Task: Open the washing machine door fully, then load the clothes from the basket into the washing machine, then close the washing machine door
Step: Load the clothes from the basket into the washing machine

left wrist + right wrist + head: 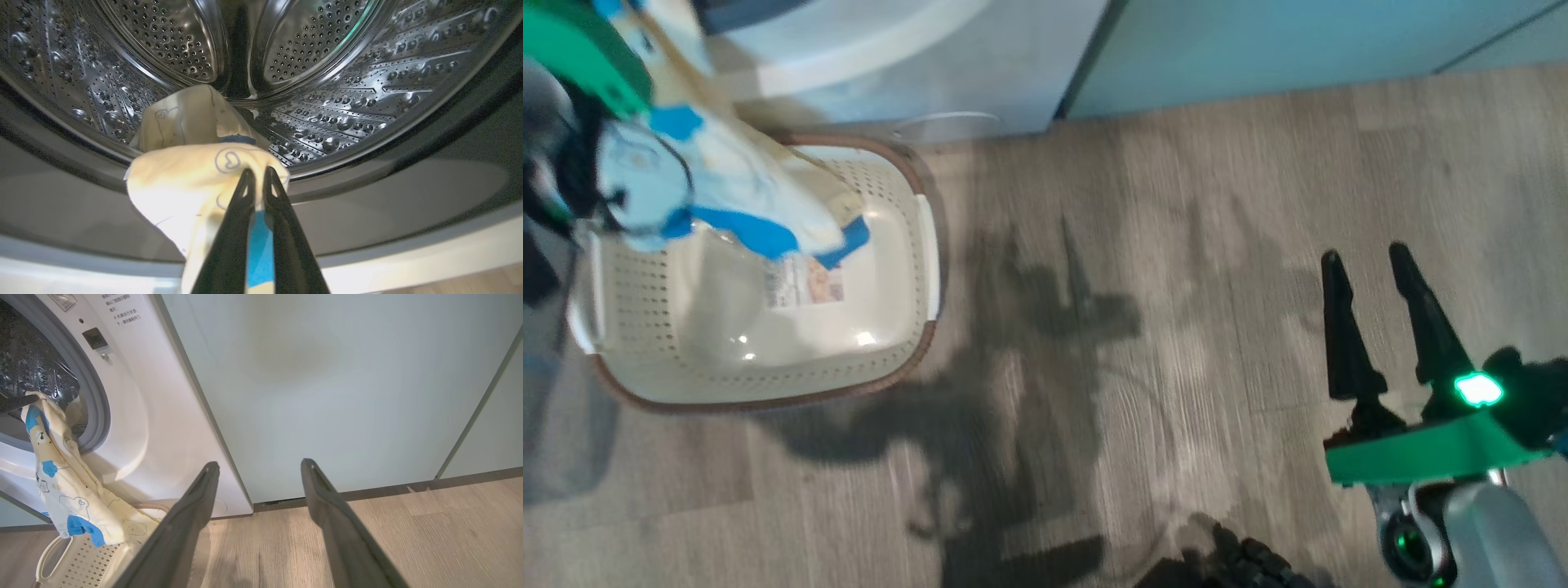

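Where the left fingers (245,196) meet: they are pressed almost together on the clothes (192,179), with a blue strip of cloth showing between them, so the left gripper (256,171) is clamped on that garment.
Clothes: pale-yellow bear-print fabric is bunched at 9 o'clock of the tips, with its top fold at the lip of the opening. The rest hangs down outside the front, and its lower end reaches the basket rim in the right wrist view.
Drum (327,102): shiny perforated steel spreads from 10 to 2 o'clock beyond the tips, and a piece of pale bear-print cloth lies inside.
Washing machine (163,416): it sits at 9 to 11 o'clock in the right wrist view, with its grey rubber ring (96,396) partly covered by the cloth.
Basket (637,302): it stands on the floor (1176,245) just in front of the washer, at 9 o'clock in the head view. Its bottom label is bare beneath the hanging cloth.
Right gripper (1365,255): the fingers are spread wide and hold nothing, at 4 o'clock in the head view. It is well apart from the basket and faces the pale-green cabinet doors (327,375).
Done, as I judge it: no door covers the opening, so the washing machine door looks already swung open, and the garment is out of the basket.
Left to do: push the cloth fully past the lip, let go, pull the arm out, and close the door.
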Available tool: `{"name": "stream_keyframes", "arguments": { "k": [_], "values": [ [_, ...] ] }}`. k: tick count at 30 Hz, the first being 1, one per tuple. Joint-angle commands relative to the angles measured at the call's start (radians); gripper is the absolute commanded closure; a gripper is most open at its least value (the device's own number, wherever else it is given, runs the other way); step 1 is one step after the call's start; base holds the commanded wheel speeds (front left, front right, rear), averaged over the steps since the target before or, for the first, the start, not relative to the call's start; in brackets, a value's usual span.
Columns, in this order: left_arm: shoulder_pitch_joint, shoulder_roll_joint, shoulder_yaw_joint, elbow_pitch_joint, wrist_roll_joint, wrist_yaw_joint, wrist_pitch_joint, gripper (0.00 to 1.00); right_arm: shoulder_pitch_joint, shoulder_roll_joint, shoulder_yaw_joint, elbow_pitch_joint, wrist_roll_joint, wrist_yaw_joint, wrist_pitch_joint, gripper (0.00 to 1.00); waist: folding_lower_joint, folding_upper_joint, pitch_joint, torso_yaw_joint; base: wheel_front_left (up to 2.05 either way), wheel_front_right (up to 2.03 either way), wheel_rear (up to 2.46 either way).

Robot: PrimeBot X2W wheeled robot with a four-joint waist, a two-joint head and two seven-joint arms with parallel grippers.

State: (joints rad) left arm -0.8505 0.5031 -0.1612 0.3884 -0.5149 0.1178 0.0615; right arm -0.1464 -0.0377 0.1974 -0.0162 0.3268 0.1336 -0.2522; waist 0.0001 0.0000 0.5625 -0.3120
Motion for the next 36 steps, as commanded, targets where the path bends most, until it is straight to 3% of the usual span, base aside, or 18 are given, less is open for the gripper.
{"name": "stream_keyframes", "arguments": {
  "k": [1, 14, 23, 32, 36],
  "values": [
    [-0.07, 0.067, 0.041, -0.022, -0.005, -0.006, 0.026, 1.0, -0.027, -0.013, 0.023, -0.038, 0.01, -0.003, -0.009, 0.0, -0.0001, 0.0, 0.032, -0.026, 0.0, 0.0, 0.0],
    [-0.348, 0.184, 0.003, 0.046, 0.032, -0.028, 0.241, 1.0, -0.073, -0.013, 0.077, -0.032, 0.094, -0.003, -0.009, 0.0, -0.0001, 0.0, 0.135, -0.116, 0.0, 0.0, 0.0],
    [-0.501, 0.274, -0.007, 0.121, 0.079, -0.039, 0.277, 1.0, -0.088, -0.013, 0.106, -0.029, 0.144, -0.003, -0.009, 0.0, -0.0001, 0.0, 0.197, -0.191, 0.0, 0.0, 0.0],
    [-0.623, 0.285, -0.03, 0.159, 0.138, -0.041, 0.146, 1.0, -0.097, -0.013, 0.124, -0.034, 0.158, -0.003, -0.009, 0.0, -0.0001, 0.0, 0.231, -0.233, 0.0, 0.0, 0.0],
    [-0.675, 0.278, -0.043, 0.171, 0.174, -0.044, 0.003, 1.0, -0.097, -0.013, 0.127, -0.035, 0.162, -0.003, -0.009, 0.0, -0.0001, 0.0, 0.24, -0.241, 0.0, 0.0, 0.0]
  ]
}}
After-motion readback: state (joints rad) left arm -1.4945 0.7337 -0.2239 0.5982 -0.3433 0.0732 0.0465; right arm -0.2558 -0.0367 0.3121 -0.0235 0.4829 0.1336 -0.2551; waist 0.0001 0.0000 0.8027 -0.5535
